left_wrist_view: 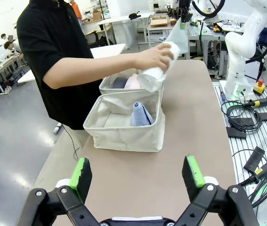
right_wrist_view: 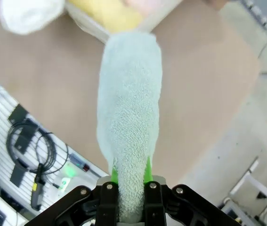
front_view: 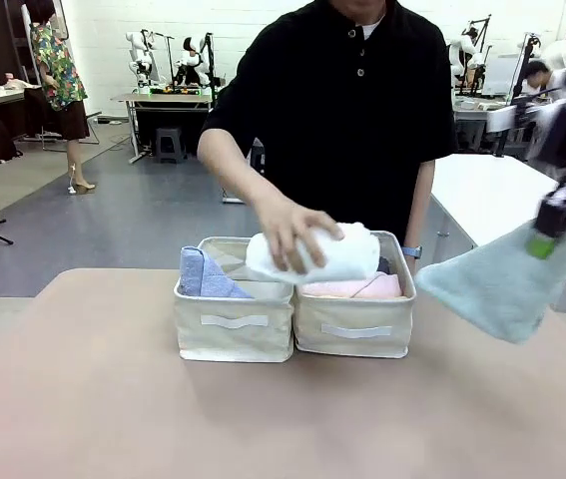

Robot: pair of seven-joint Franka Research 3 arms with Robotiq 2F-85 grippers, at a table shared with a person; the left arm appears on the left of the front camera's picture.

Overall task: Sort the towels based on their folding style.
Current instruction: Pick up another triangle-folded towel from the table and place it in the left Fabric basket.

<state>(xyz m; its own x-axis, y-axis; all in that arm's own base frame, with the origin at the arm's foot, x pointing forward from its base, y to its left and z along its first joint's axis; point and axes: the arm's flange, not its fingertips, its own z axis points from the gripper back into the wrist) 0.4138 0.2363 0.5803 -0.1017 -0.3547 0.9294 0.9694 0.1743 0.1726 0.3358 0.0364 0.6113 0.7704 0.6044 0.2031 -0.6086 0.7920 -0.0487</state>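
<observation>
The pale grey-green towel (front_view: 507,284) hung right of the baskets (front_view: 235,334), above the table (front_view: 83,399), pinched by the right gripper (front_view: 540,242). The left gripper (left_wrist_view: 138,175) stood spread, empty; a person's hand (front_view: 290,232) held the white towel (front_view: 352,257) over the baskets.

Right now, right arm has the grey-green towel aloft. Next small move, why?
Likely draw the grey-green towel back further right, away from the baskets, while the person's hand is there. The right gripper is shut on it off to the right. Its match, the cone-folded lavender-blue towel, stands in the left basket, and the hand holds the white rolled towel in between, across that path.
</observation>
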